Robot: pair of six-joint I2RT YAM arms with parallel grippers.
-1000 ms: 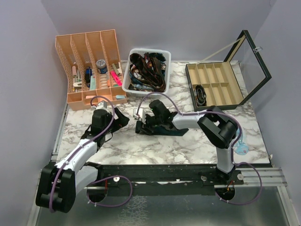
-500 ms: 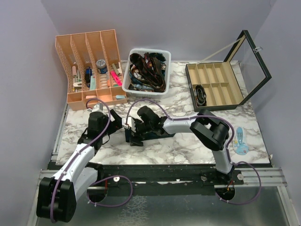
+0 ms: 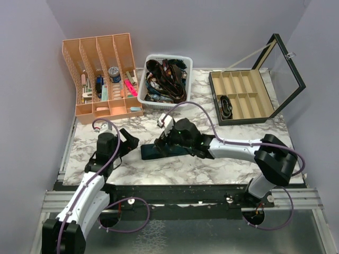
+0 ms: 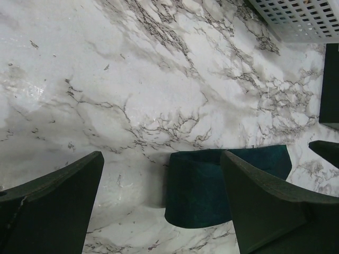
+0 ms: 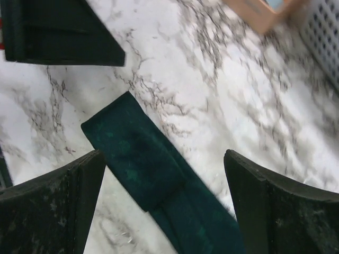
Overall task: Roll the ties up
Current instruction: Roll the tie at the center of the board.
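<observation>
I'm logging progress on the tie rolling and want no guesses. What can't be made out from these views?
1. Rest of the tie: top view, hidden beneath the right gripper; right wrist view, cut off by the bottom edge.
2. Layers in its folded end: left wrist view, a finger covers part.
3. What fills the white basket: top view, tangled and too small.
4. Dark item in the case: top view, too small.

We see the dark teal tie [image 4: 204, 185] lying on the marble table [image 4: 106, 79] at lower centre, between our left gripper's [image 4: 161, 159] spread fingers.
</observation>
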